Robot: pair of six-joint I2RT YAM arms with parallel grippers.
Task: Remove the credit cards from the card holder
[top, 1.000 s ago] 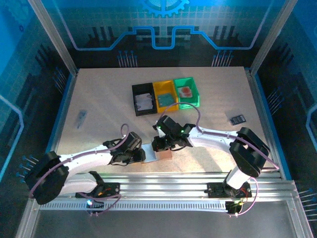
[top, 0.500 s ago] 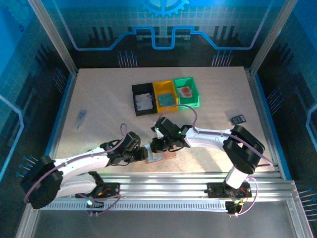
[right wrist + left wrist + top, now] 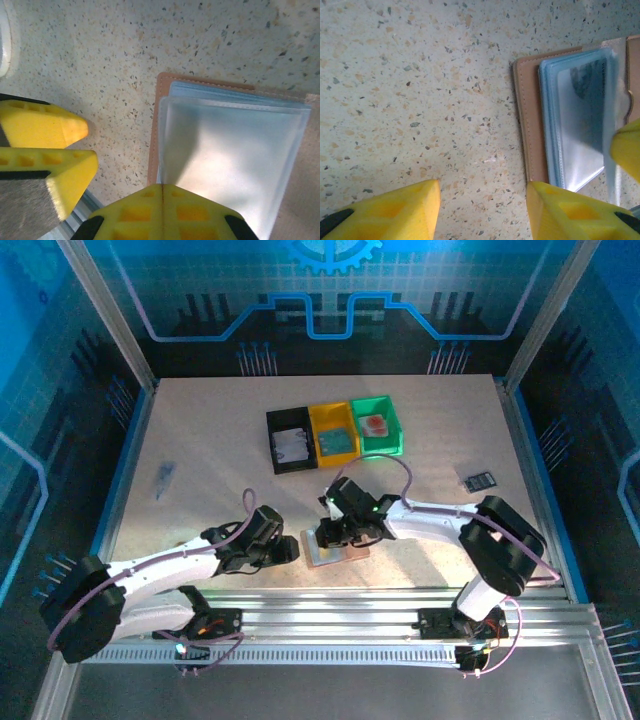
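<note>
Card holder (image 3: 526, 125) lying open, right gripper (image 3: 162, 194) pressed together on its clear pockets (image 3: 225, 150), left gripper (image 3: 483, 207) spread just beside it

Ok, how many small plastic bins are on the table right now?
3, in a row at the far middle of the table: a black plastic bin on the left, a yellow bin in the centre, a green bin on the right.

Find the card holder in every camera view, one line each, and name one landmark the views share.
Top external: the card holder lies open just below centre, near the near edge of the table.
Left wrist: the card holder is at the right side, its tan border toward the left.
Right wrist: the card holder sits centre right, with its clear pockets facing up.
Shared landmark: the pale table top beneath it.
</note>
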